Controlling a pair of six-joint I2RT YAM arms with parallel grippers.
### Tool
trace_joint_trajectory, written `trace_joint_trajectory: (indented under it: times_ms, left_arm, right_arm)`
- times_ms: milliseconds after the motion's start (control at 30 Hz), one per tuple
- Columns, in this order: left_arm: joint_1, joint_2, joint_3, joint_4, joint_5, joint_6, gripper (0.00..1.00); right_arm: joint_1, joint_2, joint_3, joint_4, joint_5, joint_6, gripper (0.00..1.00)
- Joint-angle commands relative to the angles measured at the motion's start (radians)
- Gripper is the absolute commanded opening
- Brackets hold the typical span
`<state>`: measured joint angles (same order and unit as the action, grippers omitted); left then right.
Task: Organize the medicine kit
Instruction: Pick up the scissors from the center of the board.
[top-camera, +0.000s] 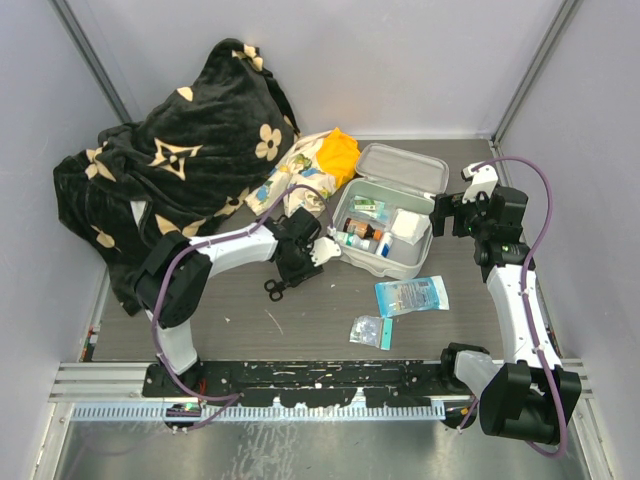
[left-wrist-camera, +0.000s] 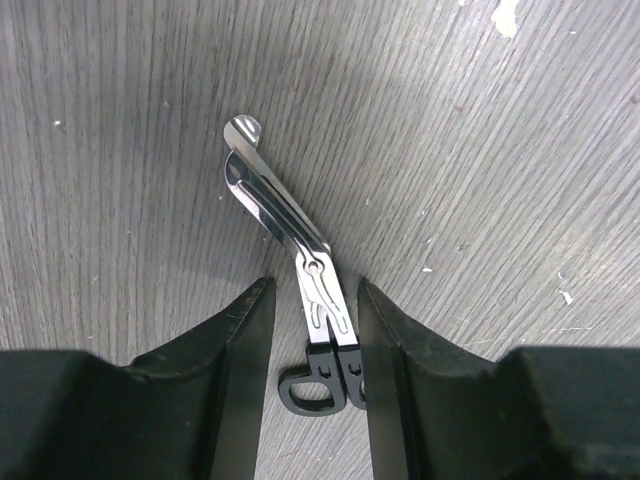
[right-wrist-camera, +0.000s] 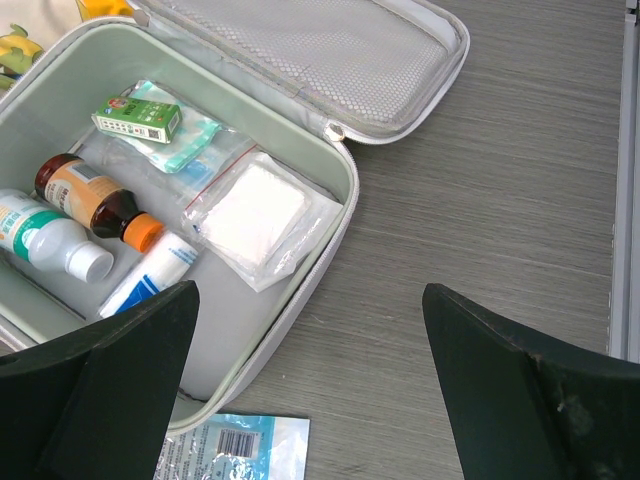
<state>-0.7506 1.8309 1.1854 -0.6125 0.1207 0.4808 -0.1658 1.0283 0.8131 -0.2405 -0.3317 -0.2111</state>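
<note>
No lettering legible in any view. Right wrist view, bottom centre: barcode on blue-and-white packet (right-wrist-camera: 238, 446), digits too small to read. Upper left, inside medicine kit (right-wrist-camera: 352, 195): small green box (right-wrist-camera: 137, 117), brown bottle (right-wrist-camera: 86, 191) and white bottle (right-wrist-camera: 40, 232) carry printed labels, print blurred, unreadable.

The left arm (top-camera: 235, 243) and right arm (top-camera: 515, 295) had white moulded link shells between blocky black joint housings. A thin purple cable (top-camera: 548, 195) looped loosely along each. The left fingers (left-wrist-camera: 235, 365) and right fingers (right-wrist-camera: 110, 385) were matte black, wedge-shaped, with faintly scuffed edges.
</note>
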Motion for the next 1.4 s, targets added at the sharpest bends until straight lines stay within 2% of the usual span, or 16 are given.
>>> trace_joint_trajectory:
  times_ms: [0, 200, 533, 833, 1167, 1267, 1367]
  left_arm:
    - [-0.009, 0.040, 0.018, 0.010, 0.008, 0.003, 0.38]
    - [-0.010, 0.032, -0.001, -0.016, 0.002, 0.004, 0.28]
    - [-0.009, -0.073, -0.073, 0.083, -0.015, 0.015, 0.15]
    - [-0.008, -0.187, -0.120, 0.157, -0.017, 0.071, 0.11]
    - [-0.008, -0.305, -0.176, 0.235, -0.007, 0.094, 0.10]
    - [-0.009, -0.332, -0.172, 0.240, -0.002, 0.094, 0.10]
    - [-0.008, -0.353, -0.160, 0.236, 0.000, 0.099, 0.11]
  right_arm:
    - [-0.003, -0.012, 0.009, 0.026, -0.007, -0.010, 1.00]
    - [-0.003, -0.010, 0.008, 0.026, -0.010, -0.010, 1.00]
    - [-0.003, -0.030, -0.003, 0.047, -0.015, 0.010, 1.00]
    - [-0.003, -0.058, -0.044, 0.134, -0.247, 0.150, 0.98]
    - [0.024, -0.001, -0.070, 0.351, -0.513, 0.391, 0.91]
    - [0.071, 0.065, -0.069, 0.427, -0.541, 0.470, 0.87]
    - [0.165, 0.122, -0.048, 0.447, -0.534, 0.471, 0.84]
